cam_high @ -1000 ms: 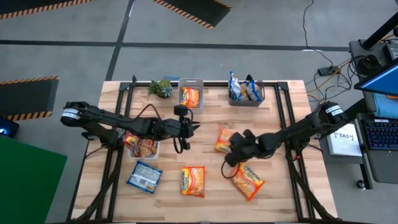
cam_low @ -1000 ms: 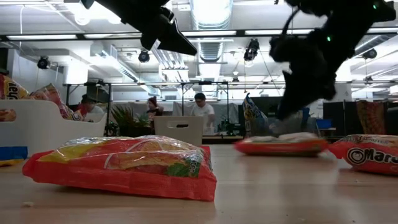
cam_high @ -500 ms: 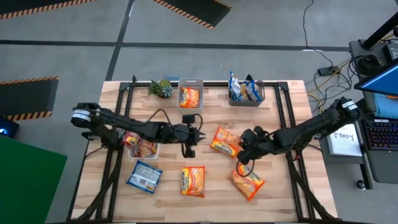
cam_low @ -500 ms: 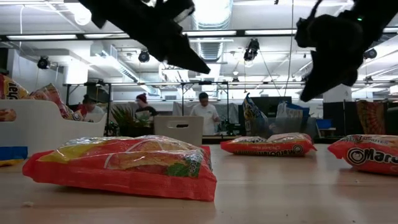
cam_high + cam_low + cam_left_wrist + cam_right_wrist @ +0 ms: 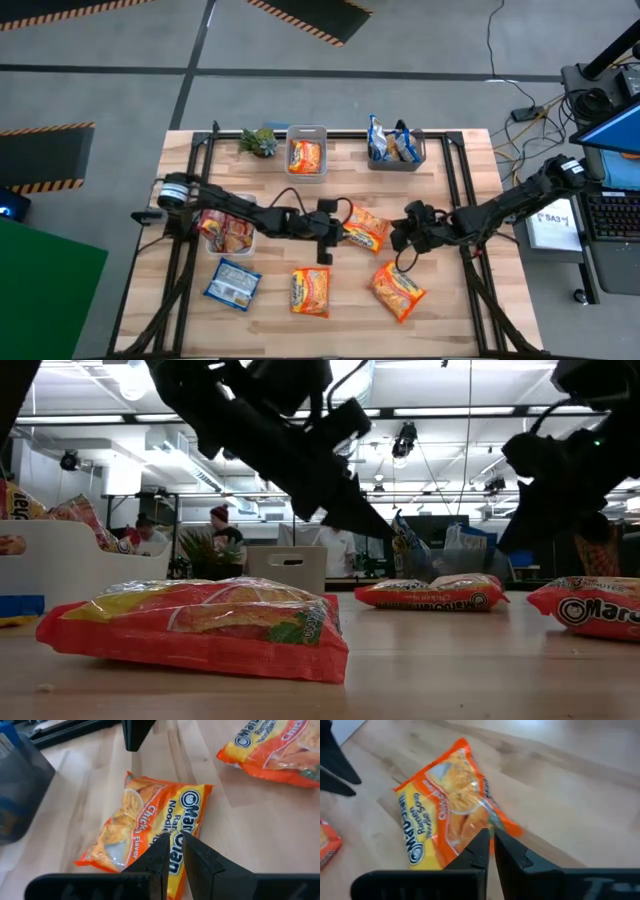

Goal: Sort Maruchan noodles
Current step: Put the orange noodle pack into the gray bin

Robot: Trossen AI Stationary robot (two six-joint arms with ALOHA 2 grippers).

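Maruchan noodles: orange packet (image 5: 364,228) flat on the bench (image 5: 455,300), between both sets of fingers, just ahead of the left ones.
Left fingers (image 5: 171,851): nearly shut, empty, tips just above the packet's near edge.
Right fingers (image 5: 490,846): shut, empty, beside the packet's far edge.
Handling: likely light, crinkly, slippery; pinch an end seam.
Writing: "Maruchan", "Ramen Noodle Soup", "Chicken Flavor".
Farther off: red packets (image 5: 398,290), a blue one (image 5: 232,282), sorting bins (image 5: 306,152).
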